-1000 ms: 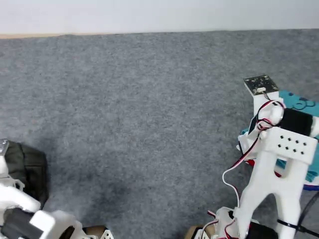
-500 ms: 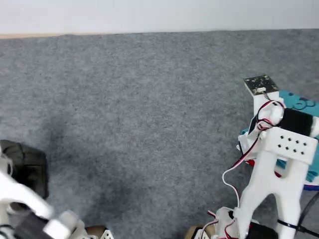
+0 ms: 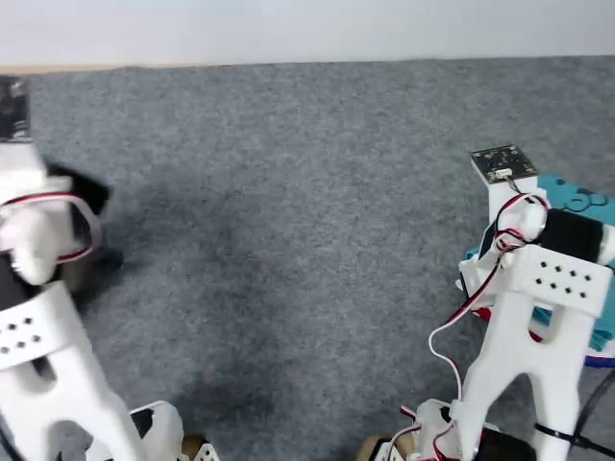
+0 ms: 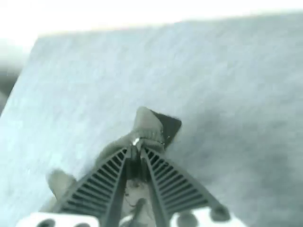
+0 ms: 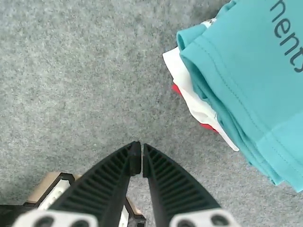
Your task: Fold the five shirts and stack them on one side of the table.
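My left gripper (image 4: 137,144) is shut on a bunched dark olive shirt (image 4: 151,125), which hangs from its tips above the grey felt table (image 4: 236,85). In the high view the left arm (image 3: 38,259) stands raised at the table's left edge. A stack of folded shirts (image 5: 246,71) lies at the right side, teal on top with white and red beneath it. My right gripper (image 5: 138,152) is shut on nothing, well above the felt beside that stack. From above, the right arm (image 3: 538,288) covers part of the teal stack (image 3: 581,202).
Grey felt (image 3: 288,192) covers the table from the left arm across to the stack. A pale wall (image 3: 307,29) runs along the far edge. The arms' bases and cables (image 3: 442,423) sit at the near edge.
The left arm has swung up from the near left corner toward the far left, lifting the dark shirt off the table. The right arm has stayed still.
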`<state>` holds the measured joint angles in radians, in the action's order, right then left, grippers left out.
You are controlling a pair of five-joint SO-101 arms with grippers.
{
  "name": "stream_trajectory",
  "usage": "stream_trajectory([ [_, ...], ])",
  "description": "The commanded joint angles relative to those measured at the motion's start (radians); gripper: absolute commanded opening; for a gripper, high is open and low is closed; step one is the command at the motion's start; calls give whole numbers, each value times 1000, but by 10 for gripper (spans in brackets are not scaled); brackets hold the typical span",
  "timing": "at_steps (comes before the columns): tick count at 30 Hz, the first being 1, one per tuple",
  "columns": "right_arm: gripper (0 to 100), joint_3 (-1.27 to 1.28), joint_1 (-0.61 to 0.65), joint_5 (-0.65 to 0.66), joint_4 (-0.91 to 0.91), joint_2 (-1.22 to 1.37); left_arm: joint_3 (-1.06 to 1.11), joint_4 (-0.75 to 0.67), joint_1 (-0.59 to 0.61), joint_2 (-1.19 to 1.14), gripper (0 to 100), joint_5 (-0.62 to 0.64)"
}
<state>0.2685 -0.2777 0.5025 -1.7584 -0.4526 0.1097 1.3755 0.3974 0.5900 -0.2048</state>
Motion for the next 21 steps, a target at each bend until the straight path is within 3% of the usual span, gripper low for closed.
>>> stream_trajectory([
  [1,9,-3,8,2,-35,-30,-108,-29,-209,-15,4,34],
  [8,9,23,8,2,-36,-31,-493,-3,-462,-256,4,80],
  [14,9,61,12,2,-35,-31,-958,204,-667,-443,4,77],
  [17,9,61,13,2,-31,-31,-1059,338,-641,-512,4,23],
  [21,9,64,44,2,-31,-31,-998,379,-450,-535,4,-34],
])
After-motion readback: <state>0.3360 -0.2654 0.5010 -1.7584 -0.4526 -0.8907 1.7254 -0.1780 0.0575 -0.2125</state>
